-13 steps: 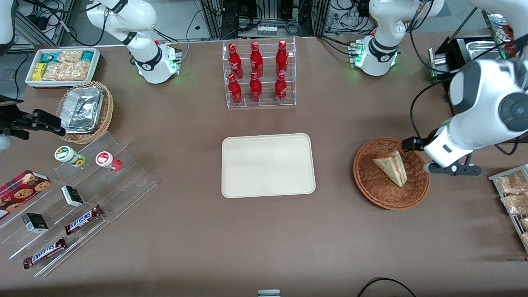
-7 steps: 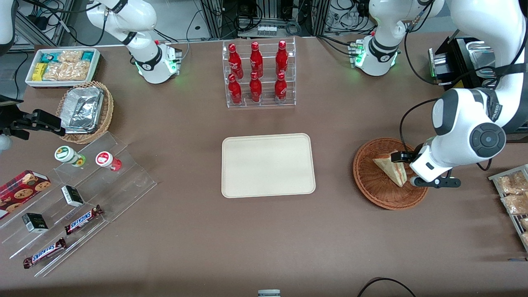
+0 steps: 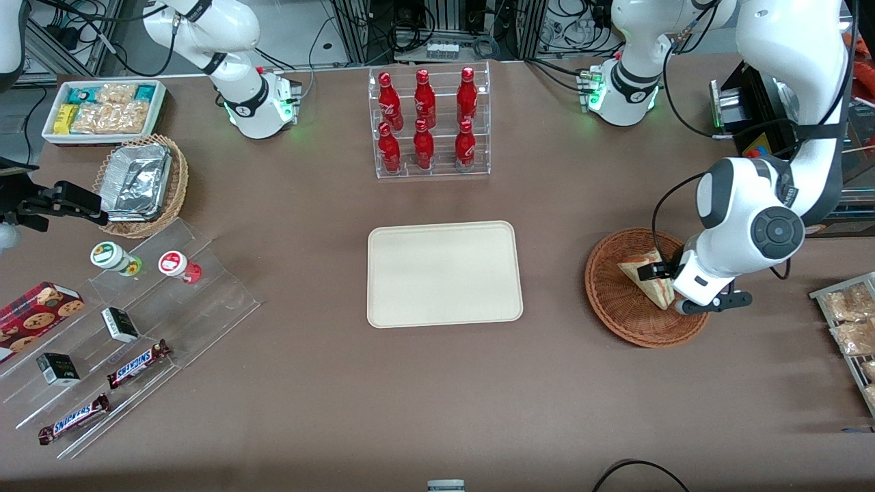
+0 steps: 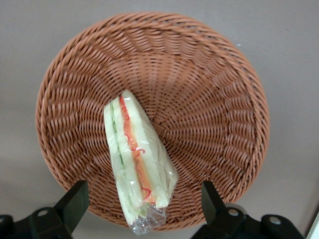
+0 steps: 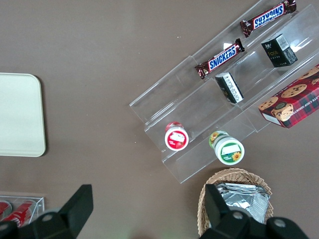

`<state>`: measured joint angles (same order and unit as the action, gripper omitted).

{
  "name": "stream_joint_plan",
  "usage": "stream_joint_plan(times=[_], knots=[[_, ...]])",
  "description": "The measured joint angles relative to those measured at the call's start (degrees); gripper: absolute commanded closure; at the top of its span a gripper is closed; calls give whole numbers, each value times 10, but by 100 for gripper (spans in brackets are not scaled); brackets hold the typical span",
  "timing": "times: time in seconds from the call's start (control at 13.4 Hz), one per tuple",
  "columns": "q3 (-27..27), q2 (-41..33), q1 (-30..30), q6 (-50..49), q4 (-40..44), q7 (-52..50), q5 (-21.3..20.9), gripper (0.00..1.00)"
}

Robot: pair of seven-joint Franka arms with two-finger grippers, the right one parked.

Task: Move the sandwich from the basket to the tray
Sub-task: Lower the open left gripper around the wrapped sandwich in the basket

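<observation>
Hovering over the basket (image 4: 209,89), the gripper (image 4: 142,199) is wide open and empty, straddling the sandwich (image 4: 137,164); it should descend centred before closing.

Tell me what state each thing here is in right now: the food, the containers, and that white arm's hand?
sandwich: wrapped in clear film, lying in the basket, not gripped.
basket: upright on the table, holding only the sandwich.
tray: flat on the table, nothing on it.
hand: open, hovering above the sandwich, one finger to each side of it.
cola bottles: upright in their clear rack, capped.
</observation>
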<state>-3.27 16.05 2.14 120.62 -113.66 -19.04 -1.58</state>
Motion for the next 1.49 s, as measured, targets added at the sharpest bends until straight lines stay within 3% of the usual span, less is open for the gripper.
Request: stream_joint_plan(times=[0.22,0.52,1.49], knots=[[0,-13,0,24,-25,-115,0,0],[0,-53,0,77,-87,-178,-1,0],[-1,-74,2,170,-161,-201,-8,0]])
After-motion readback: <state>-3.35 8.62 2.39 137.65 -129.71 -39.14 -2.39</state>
